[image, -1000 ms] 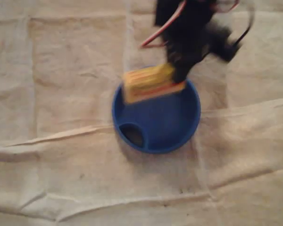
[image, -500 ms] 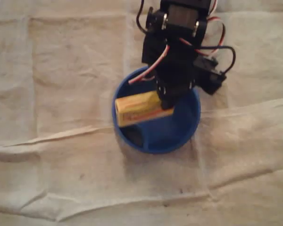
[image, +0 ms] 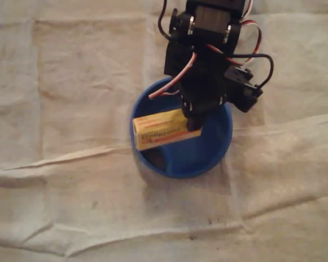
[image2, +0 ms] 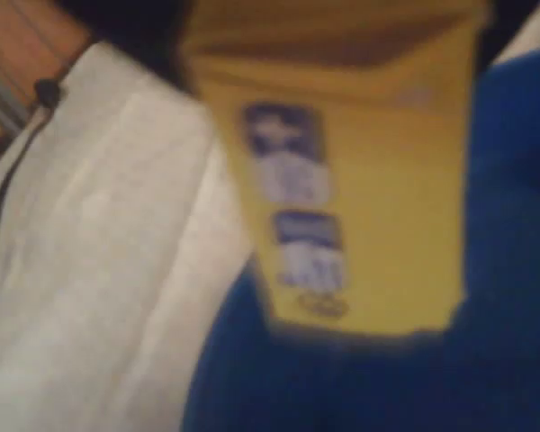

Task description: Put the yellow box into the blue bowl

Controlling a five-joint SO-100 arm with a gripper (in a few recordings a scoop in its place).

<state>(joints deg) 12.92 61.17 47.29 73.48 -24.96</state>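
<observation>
The yellow box hangs lengthwise over the left half of the blue bowl, its left end at the bowl's rim. My black gripper is shut on the box's right end, with the arm reaching down from the top of the overhead view. In the wrist view the yellow box is blurred and close, with printed labels on its face, and the blue bowl lies below and to the right of it.
A wrinkled beige cloth covers the table, with raised folds running across below the bowl. Red and black cables loop off the arm. A dark oval hollow sits inside the bowl near its lower left.
The arm swung from the upper right to above the bowl, carrying the box down and left. Over the last half second the box barely shifted and the picture sharpened.
</observation>
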